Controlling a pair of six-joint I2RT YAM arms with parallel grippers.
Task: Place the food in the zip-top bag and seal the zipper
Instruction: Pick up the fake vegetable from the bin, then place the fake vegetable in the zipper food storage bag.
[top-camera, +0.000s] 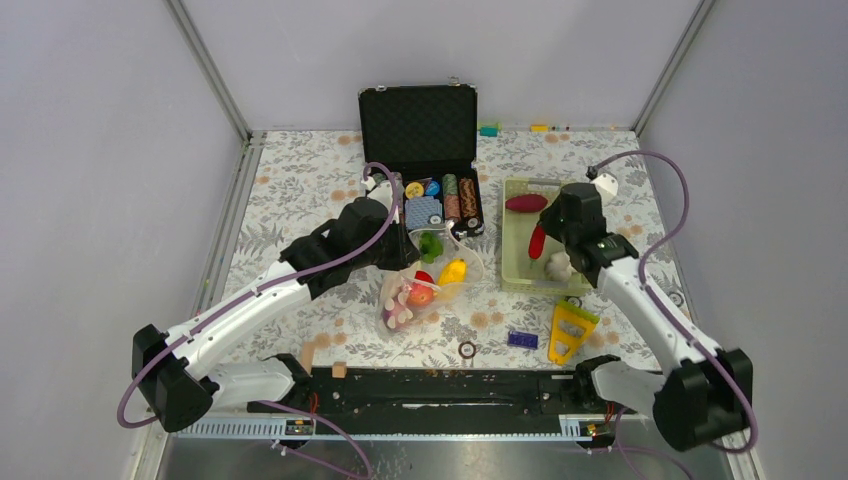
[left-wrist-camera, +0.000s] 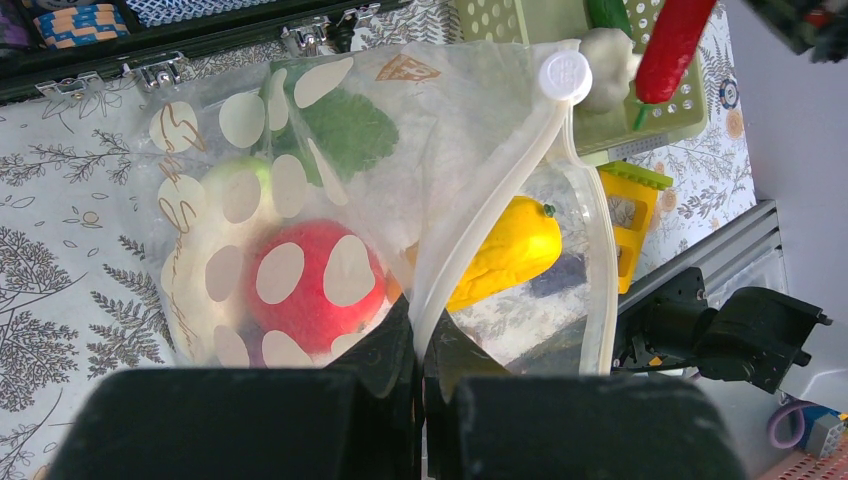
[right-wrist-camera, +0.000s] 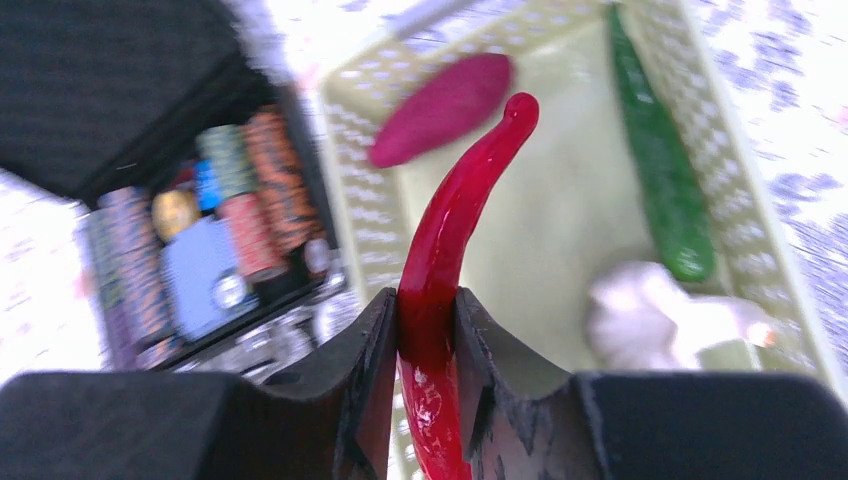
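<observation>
Our right gripper (right-wrist-camera: 428, 310) is clamped on the red chili (right-wrist-camera: 455, 210) above the green basket (right-wrist-camera: 540, 230); our left gripper (left-wrist-camera: 420, 335) pinches the zip-top bag (left-wrist-camera: 300, 150) beside it.

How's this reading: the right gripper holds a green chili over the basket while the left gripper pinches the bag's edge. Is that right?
Not quite: the chili in the right gripper is red, not green, as the right wrist view shows. The rest holds: it hangs over the basket, and the left gripper pinches the zip-top bag by its edge.
</observation>
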